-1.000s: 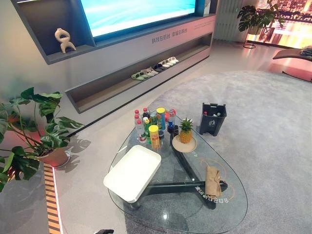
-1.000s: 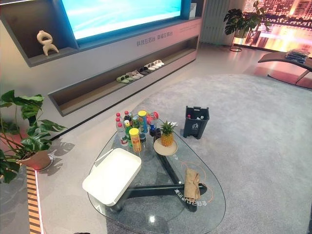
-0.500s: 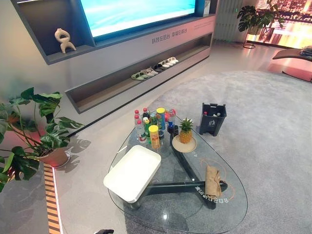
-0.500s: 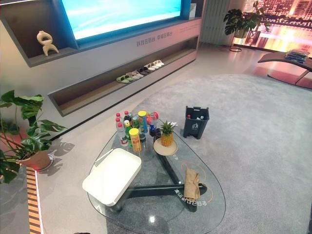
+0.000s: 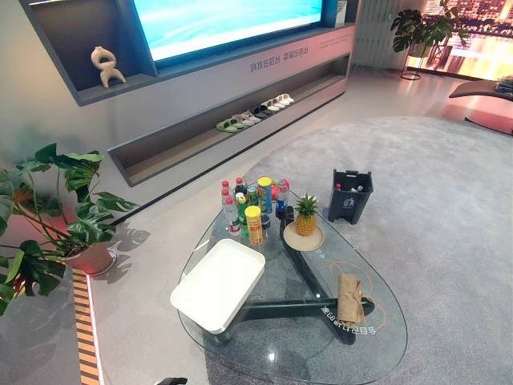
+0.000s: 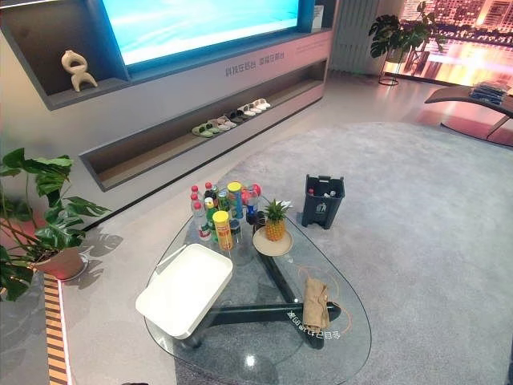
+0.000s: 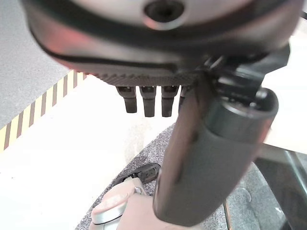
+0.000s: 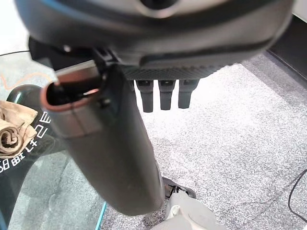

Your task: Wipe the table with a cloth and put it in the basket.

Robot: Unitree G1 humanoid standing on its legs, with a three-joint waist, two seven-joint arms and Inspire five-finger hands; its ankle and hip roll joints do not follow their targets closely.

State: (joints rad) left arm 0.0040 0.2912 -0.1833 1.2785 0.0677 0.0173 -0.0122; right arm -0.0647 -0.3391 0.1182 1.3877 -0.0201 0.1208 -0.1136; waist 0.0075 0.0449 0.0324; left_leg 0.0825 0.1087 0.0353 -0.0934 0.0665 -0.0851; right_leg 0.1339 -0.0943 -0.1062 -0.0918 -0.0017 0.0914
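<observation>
So the white tray-style basket (image 5: 218, 284) sits on the glass surface (image 5: 272, 357), on the left side of it, and there's nothing in it; one corner of the basket pokes out past the glass edge. Behind the basket, at the far end of the surface, there's a cluster of bottles and cans (image 5: 252, 204), all upright; just right of that cluster a pineapple (image 5: 304, 216) stands on a small round plate (image 5: 304, 237). Off the surface, on the grey carpet (image 5: 449, 200) beyond the pineapple, there's a dark bin (image 5: 349, 195) with a few small things inside, can't tell what they are.

The cloth (image 5: 349, 297) is well to the right of the basket, on the near right part of the glass; it's tan/beige, bunched up into a longish crumpled strip rather than spread flat, lying inside a thin orange ring marked on the glass, right above the dark base under the surface; the right wrist view shows its rumpled end (image 8: 12, 129) too, with folds rolled in on themselves.

Left robot hand (image 7: 148, 98): fingers hang straight and relaxed, thumb out, holding nothing, over pale floor. Right robot hand (image 8: 163, 93): same deal, fingers straight and apart from the thumb, nothing in it, over the carpet beside the surface, well clear of the cloth.

Further back from the basket there's a leafy potted plant (image 5: 60, 208) on the floor and a row of slippers (image 5: 255, 112) on the low wall shelf.
</observation>
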